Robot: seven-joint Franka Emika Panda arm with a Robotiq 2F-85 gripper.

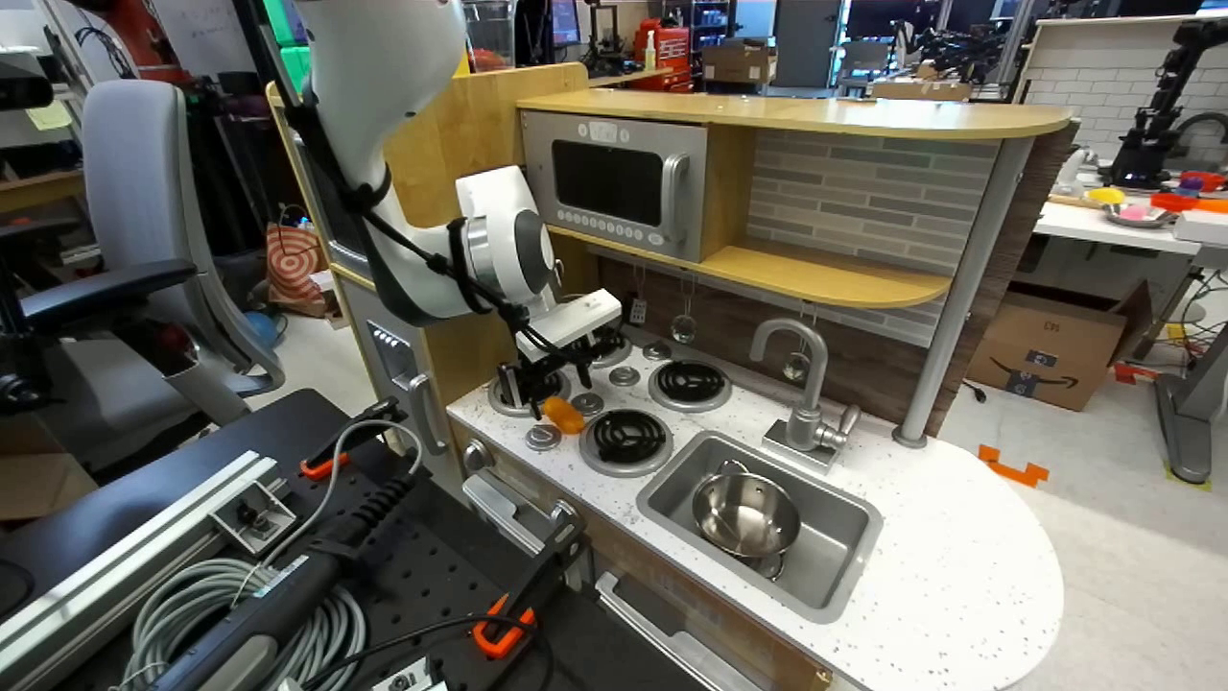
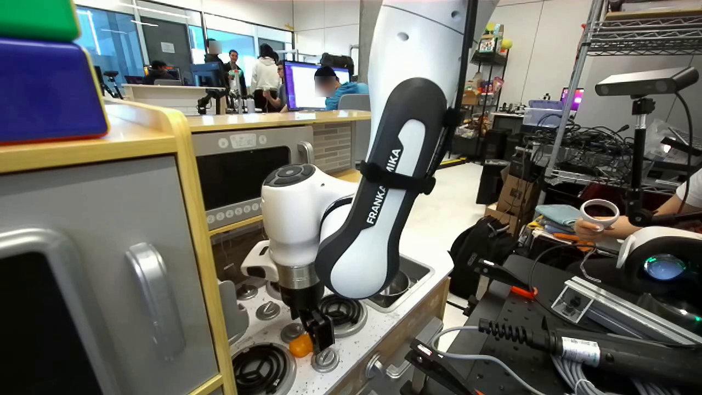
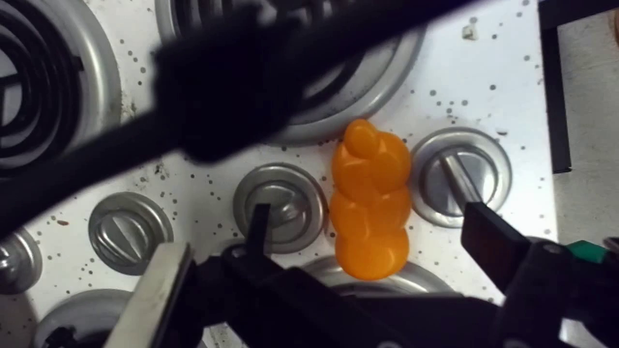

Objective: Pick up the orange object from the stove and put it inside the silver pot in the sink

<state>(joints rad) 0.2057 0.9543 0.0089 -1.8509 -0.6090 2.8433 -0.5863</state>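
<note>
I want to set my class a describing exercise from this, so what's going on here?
A white robot arm reaches down over a toy stove. Its hand is open, and in the wrist view the orange object shows between the parted fingers, lying there, not gripped. The silver pot, where it should go, sits in the sink. Off to the side, a person holds a white controller, perhaps steering the arm.

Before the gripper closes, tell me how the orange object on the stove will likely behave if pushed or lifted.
The orange object looks glossy, so it may slip in a loose grip. Its rounded lobes suggest it could rock or roll if nudged sideways, though knobs close on either side would probably stop it soon.
</note>
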